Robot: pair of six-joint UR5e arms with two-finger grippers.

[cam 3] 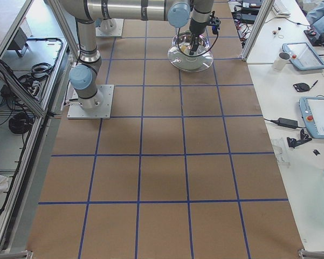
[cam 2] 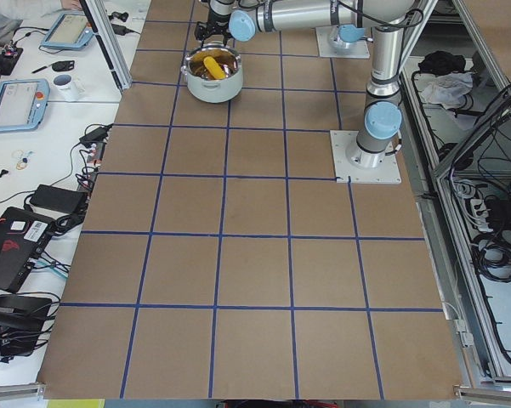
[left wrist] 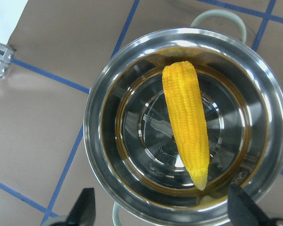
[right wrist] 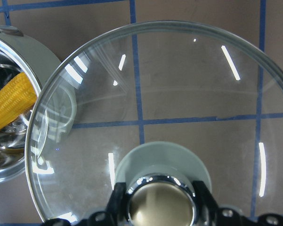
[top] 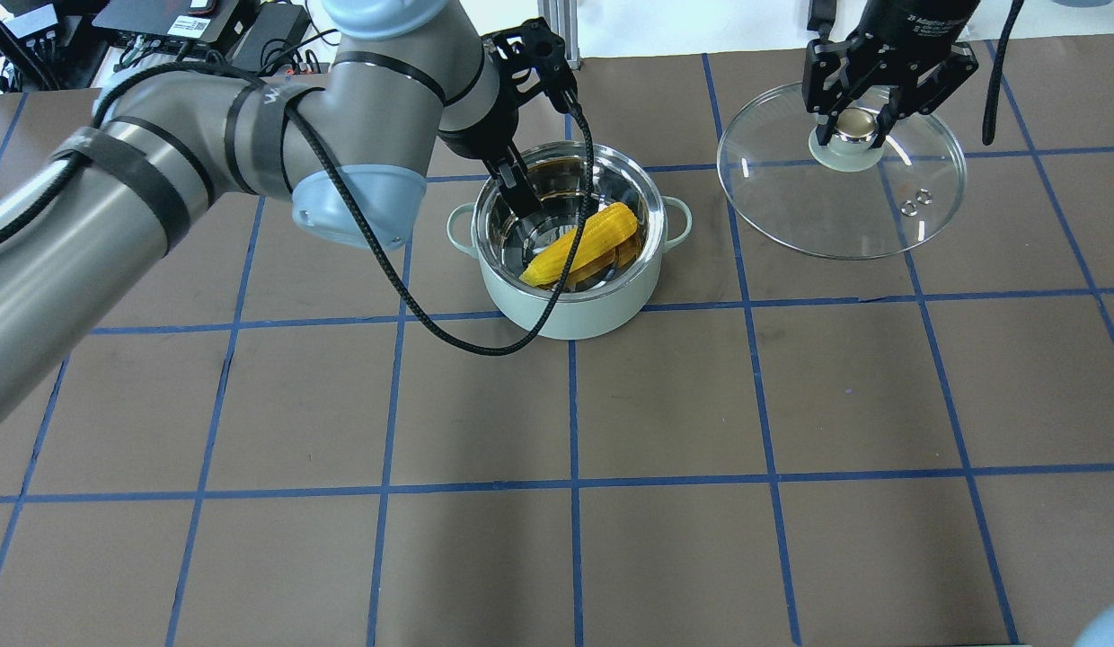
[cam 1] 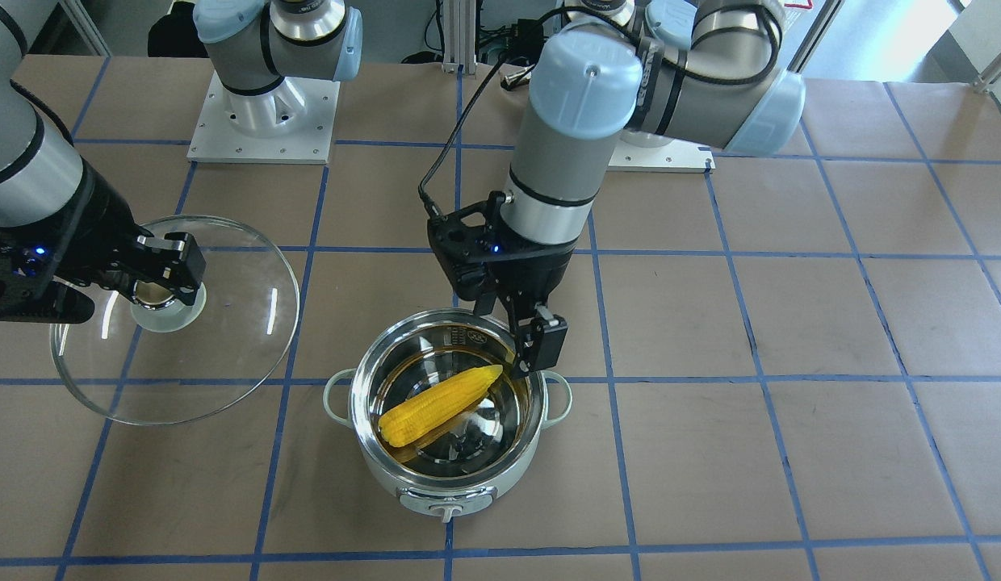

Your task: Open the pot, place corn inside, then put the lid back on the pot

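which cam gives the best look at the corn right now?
Left wrist-mounted: the corn lies whole and unobstructed inside the pot. Front-facing and overhead show it smaller, at an angle. The right wrist view catches only one end, and the side views barely show it.

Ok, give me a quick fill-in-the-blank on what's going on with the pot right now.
The ____ lies inside the pot.
The right gripper is clamped on the knob of the ____.
Over the pot, the left gripper is ____.
Missing: corn; lid; open.
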